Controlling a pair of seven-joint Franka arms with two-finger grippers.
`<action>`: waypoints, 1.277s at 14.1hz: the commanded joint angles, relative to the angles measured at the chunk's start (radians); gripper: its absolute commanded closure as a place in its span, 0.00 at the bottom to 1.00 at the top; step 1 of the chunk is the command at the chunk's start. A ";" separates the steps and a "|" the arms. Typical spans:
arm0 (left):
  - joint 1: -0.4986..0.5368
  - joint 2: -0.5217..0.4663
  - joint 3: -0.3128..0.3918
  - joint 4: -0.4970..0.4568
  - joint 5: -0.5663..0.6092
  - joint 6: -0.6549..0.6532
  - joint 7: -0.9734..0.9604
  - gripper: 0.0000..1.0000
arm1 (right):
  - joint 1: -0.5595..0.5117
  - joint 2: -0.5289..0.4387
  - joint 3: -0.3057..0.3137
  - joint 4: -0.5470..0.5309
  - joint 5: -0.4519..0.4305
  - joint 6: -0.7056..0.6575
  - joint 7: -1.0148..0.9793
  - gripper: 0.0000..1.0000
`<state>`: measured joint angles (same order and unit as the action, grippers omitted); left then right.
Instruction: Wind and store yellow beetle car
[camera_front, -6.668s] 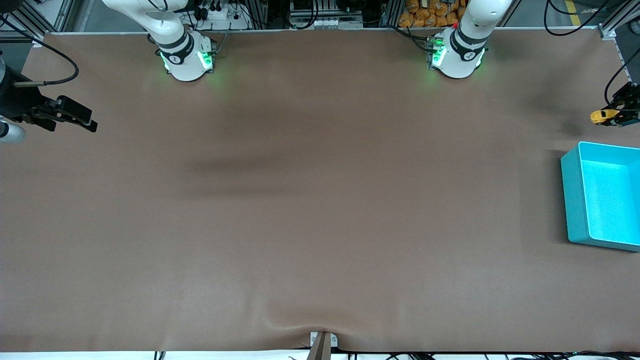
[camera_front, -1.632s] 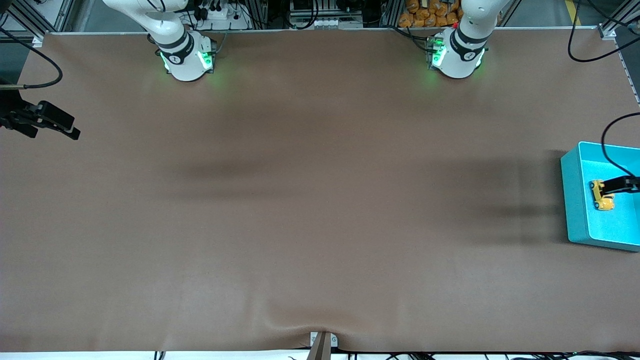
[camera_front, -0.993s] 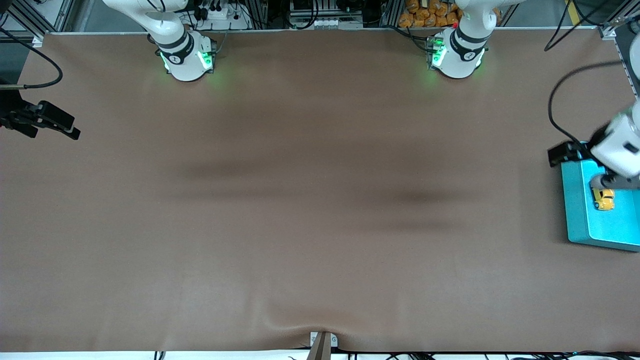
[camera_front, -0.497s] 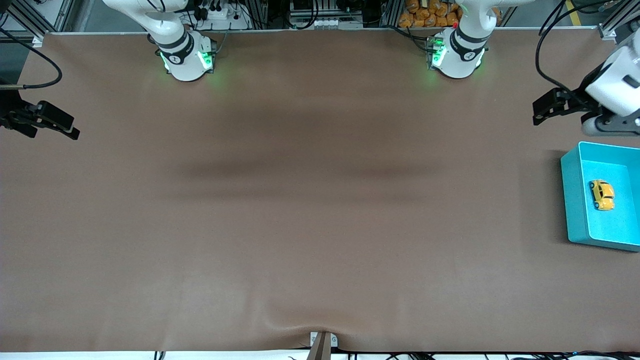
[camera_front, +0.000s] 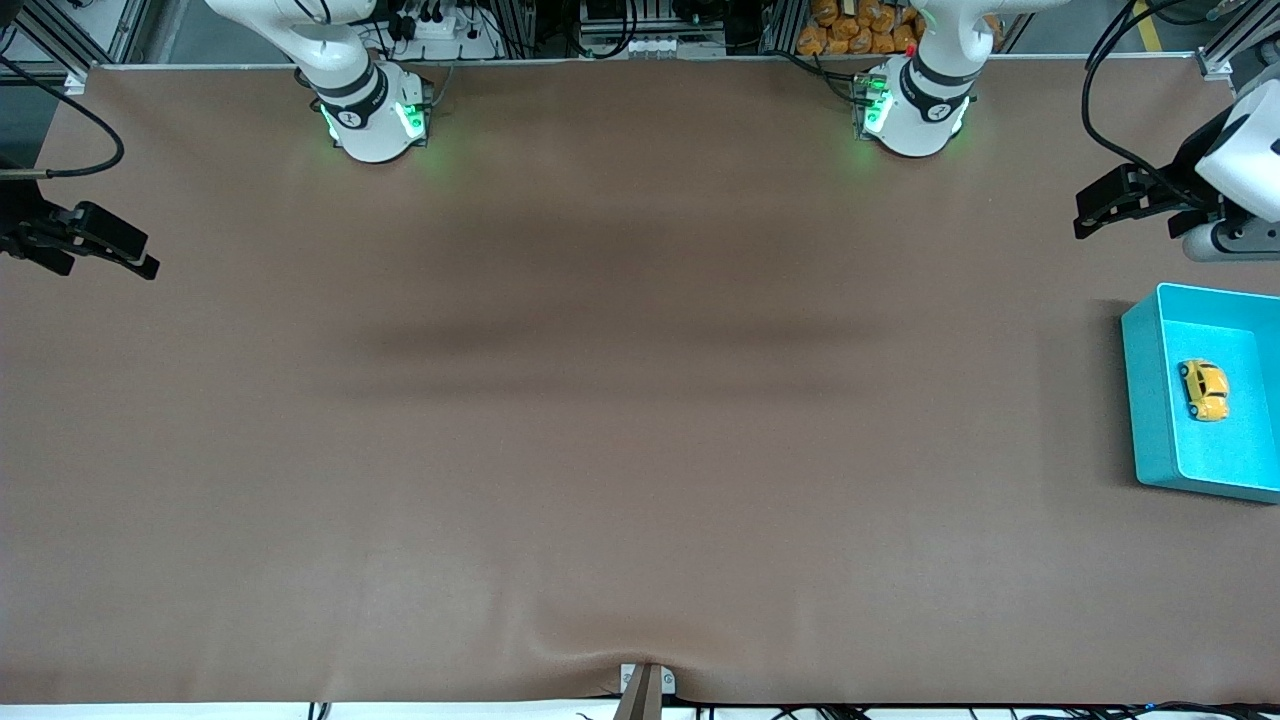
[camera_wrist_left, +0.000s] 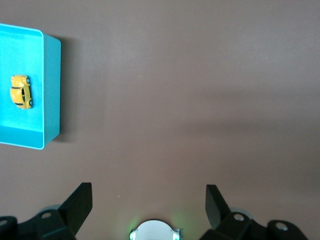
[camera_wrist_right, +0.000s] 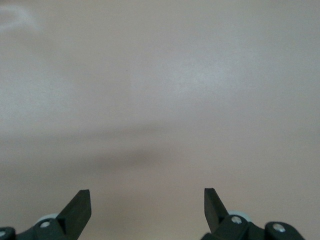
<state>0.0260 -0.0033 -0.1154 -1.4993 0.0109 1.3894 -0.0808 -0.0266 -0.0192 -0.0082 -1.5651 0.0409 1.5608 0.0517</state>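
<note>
A: From the front, where's the yellow beetle car (camera_front: 1204, 389)?
B: In the teal bin (camera_front: 1150, 400) at the left arm's end, long axis running toward the camera. The left gripper (camera_front: 1108, 203) hangs over bare table (camera_front: 640, 450) close by; the right gripper (camera_front: 105, 242) waits well apart.

A: Left wrist view?
B: 2 fingers (camera_wrist_left: 77, 206) spread wide, empty; car off to one side.

A: Right wrist?
B: Jaws wide, empty.

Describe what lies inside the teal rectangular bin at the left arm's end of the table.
Inside the teal rectangular plastic bin lies one small yellow beetle-shaped toy car on the floor. The bin's edge runs out of the front view, so that part stays unseen.
</note>
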 joint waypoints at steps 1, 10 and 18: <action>0.003 -0.020 0.003 -0.002 -0.014 -0.033 -0.017 0.00 | -0.004 -0.005 0.002 -0.001 -0.012 -0.005 -0.007 0.00; 0.006 -0.038 0.003 0.020 -0.003 -0.032 0.047 0.00 | -0.004 -0.004 0.002 -0.001 -0.013 -0.005 -0.009 0.00; 0.008 -0.032 0.007 0.039 -0.003 -0.032 0.068 0.00 | 0.001 -0.004 0.004 -0.001 -0.023 -0.005 -0.007 0.00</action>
<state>0.0285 -0.0297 -0.1095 -1.4681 0.0109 1.3706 -0.0228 -0.0265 -0.0188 -0.0078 -1.5651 0.0346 1.5600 0.0517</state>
